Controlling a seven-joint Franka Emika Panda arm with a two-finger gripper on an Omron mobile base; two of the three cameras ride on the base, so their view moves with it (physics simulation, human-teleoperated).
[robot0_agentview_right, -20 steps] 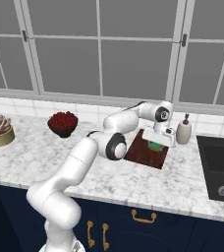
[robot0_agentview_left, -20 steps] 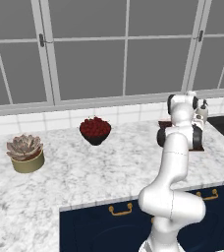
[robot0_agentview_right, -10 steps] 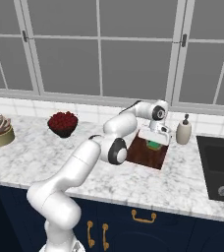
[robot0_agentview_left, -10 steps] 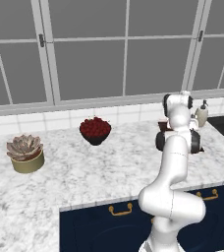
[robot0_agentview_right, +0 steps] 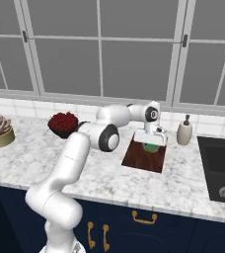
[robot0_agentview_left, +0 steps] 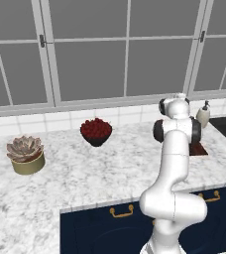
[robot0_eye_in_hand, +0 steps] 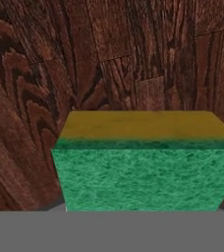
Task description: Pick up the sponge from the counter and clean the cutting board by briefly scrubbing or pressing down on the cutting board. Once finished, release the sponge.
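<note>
Green-topped and yellow-bodied, the sponge sits clamped in the hand, right of centre in the right base view. It presses on the far half of the cutting board on the marbled worktop.

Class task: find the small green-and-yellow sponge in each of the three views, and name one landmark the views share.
Left base view: hidden behind the arm.
Right base view: small green-and-yellow sponge right of centre, under the tool.
Hand view: sponge lower centre.
Shared landmark: dark reddish-brown wooden cutting board.
</note>
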